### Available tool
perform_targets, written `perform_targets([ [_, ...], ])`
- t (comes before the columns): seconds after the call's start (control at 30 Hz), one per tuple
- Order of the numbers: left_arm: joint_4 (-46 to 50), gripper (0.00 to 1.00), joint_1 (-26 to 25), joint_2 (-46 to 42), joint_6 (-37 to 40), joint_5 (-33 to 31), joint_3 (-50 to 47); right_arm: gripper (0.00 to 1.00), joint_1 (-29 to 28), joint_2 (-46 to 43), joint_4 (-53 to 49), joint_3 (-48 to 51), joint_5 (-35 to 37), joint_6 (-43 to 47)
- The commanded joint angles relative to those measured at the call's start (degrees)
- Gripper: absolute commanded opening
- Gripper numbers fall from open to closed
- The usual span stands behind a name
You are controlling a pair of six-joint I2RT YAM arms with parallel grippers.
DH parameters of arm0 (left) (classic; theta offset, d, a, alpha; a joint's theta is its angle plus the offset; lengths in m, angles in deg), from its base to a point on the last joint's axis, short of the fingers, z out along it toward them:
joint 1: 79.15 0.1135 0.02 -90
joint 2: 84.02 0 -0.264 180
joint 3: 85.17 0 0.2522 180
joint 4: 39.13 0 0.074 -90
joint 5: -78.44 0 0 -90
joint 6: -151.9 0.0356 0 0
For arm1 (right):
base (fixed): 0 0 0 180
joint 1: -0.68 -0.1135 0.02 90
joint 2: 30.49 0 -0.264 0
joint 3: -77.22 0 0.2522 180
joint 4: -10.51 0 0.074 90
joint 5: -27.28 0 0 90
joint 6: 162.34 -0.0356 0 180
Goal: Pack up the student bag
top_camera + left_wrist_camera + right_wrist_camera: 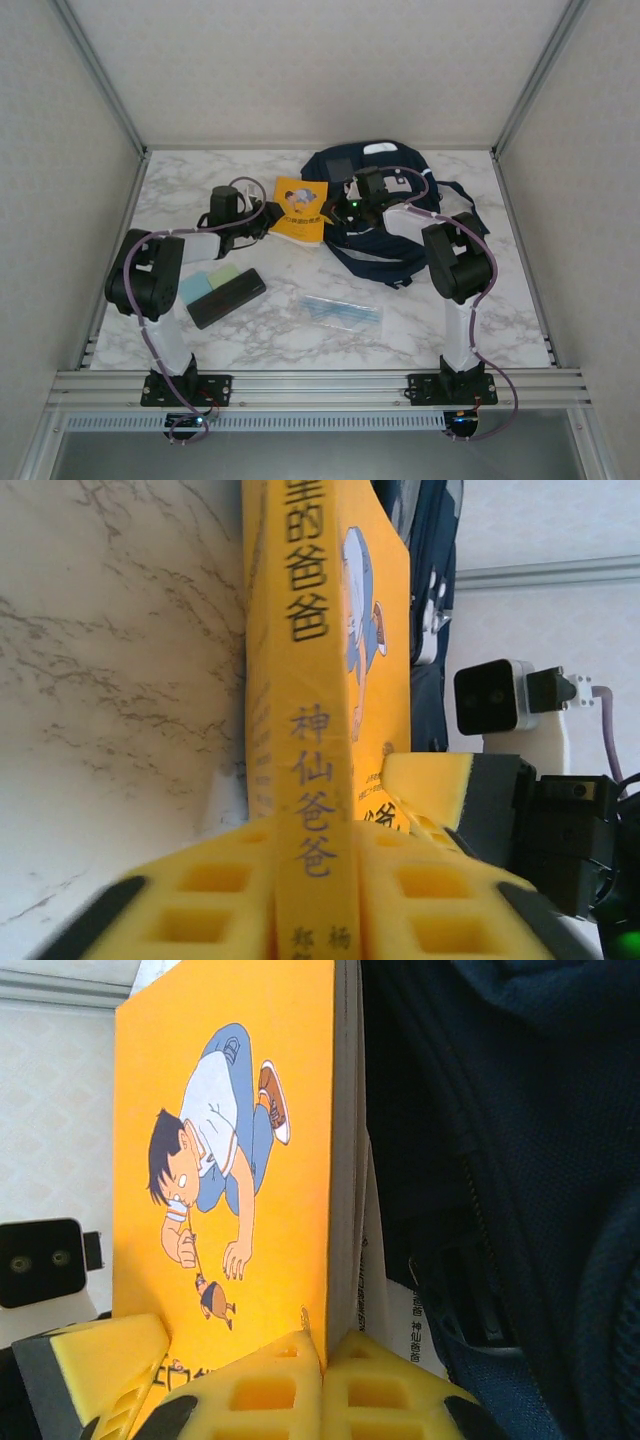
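The student bag (345, 160) lies at the far middle of the marble table (500, 330), slightly right of centre, a strap trailing off to the right. In the right wrist view its dark zipped fabric (500, 1160) is just beside the page edge of an orange picture book (230, 1160).

The book (300, 208) is raised against the bag's left side and is held from both ends. The left gripper (310, 880) has its yellow fingers pressed on either side of the spine. The right gripper (322, 1370) pinches the opposite edge, at the cover and pages next to the bag.

The step in hand looks like feeding this book into the bag. Whether the bag's mouth gapes wide enough is hard to tell, since the arms cover it from above.

The next move likely calls for one gripper to let go and hold the opening while the other slides the book in.

A dark case (228, 297), pastel pads (210, 282) and a clear packet (343, 312) wait nearer the arms.
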Motion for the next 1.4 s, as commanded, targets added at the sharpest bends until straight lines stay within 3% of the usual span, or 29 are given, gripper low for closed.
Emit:
perform_targets([
  [0.0, 3.19, 0.00, -1.96, -4.65, 3.73, 2.98, 2.95, 0.00, -1.03, -0.46, 1.73, -0.78, -0.41, -0.22],
  [0.07, 6.94, 0.00, -1.66, -5.91, 5.47, 0.98, 3.62, 0.07, -1.06, -1.14, 1.75, -0.75, -0.27, -0.78],
  [0.17, 11.02, 0.00, -0.55, -8.52, 6.14, -3.20, 3.93, 0.70, -1.41, -3.27, 0.47, -0.13, 0.96, -2.13],
  [0.2, 11.74, 0.00, 0.00, -9.54, 5.99, -4.73, 3.93, 0.89, -1.71, -4.31, -0.66, -0.05, 1.90, -2.15],
  [0.23, 12.24, 0.00, 0.35, -10.60, 5.75, -6.31, 3.93, 0.99, -2.16, -5.28, -2.18, -0.05, 3.04, -2.02],
  [0.43, 12.46, 0.00, 1.35, -15.70, 2.33, -18.17, 4.55, 0.99, -6.47, -10.24, -4.43, 1.54, 8.13, -5.65],
  [0.67, 5.69, 0.00, 1.20, -17.76, -6.20, -30.64, 2.59, 0.99, -12.84, -10.13, 9.83, 4.44, 9.22, -20.86],
  [1.0, 0.93, 0.00, -0.64, -21.94, -12.99, -39.14, -3.04, 0.98, -17.37, -4.33, 30.56, 4.92, 16.00, -38.14],
  [1.27, -2.71, 0.00, -2.63, -22.64, -16.58, -40.19, -5.99, 0.89, -19.23, 0.67, 38.38, 1.43, 18.85, -44.58],
  [1.3, -3.42, 0.00, -2.79, -22.59, -16.91, -40.15, -6.19, 0.85, -19.23, 0.78, 38.61, 1.47, 19.44, -44.58],
  [1.37, -3.70, 0.00, -3.05, -22.59, -17.31, -40.03, -6.42, 0.66, -18.68, 0.89, 39.96, 2.00, 20.61, -44.81],
])
